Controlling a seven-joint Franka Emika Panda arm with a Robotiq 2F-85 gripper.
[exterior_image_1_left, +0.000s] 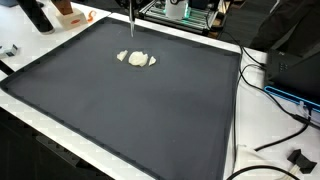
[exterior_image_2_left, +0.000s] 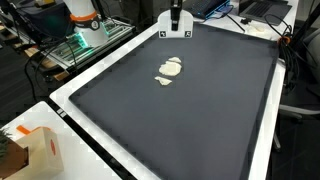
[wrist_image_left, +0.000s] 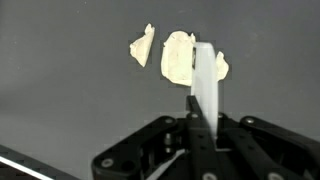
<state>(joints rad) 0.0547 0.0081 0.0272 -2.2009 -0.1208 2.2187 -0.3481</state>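
Observation:
Pale cream lumps (exterior_image_1_left: 137, 58) lie together on the black mat (exterior_image_1_left: 120, 110), also seen in the other exterior view as lumps (exterior_image_2_left: 170, 70) on the mat (exterior_image_2_left: 180, 120). In the wrist view a large lump (wrist_image_left: 178, 58) sits beside a smaller torn piece (wrist_image_left: 142, 47). My gripper (wrist_image_left: 200, 105) is shut on a flat white strip (wrist_image_left: 206, 80) that points toward the large lump. The strip appears as a thin upright stick (exterior_image_1_left: 133, 22) above the mat's far edge. The black gripper (exterior_image_2_left: 175, 14) hangs at the mat's far side, well short of the lumps.
A white table rim (exterior_image_1_left: 232, 150) borders the mat. Cables (exterior_image_1_left: 285, 130) and a dark box (exterior_image_1_left: 300, 65) lie at one side. A cardboard box (exterior_image_2_left: 35, 152) stands near one corner, and the orange-and-white robot base (exterior_image_2_left: 84, 20) and lab gear stand behind.

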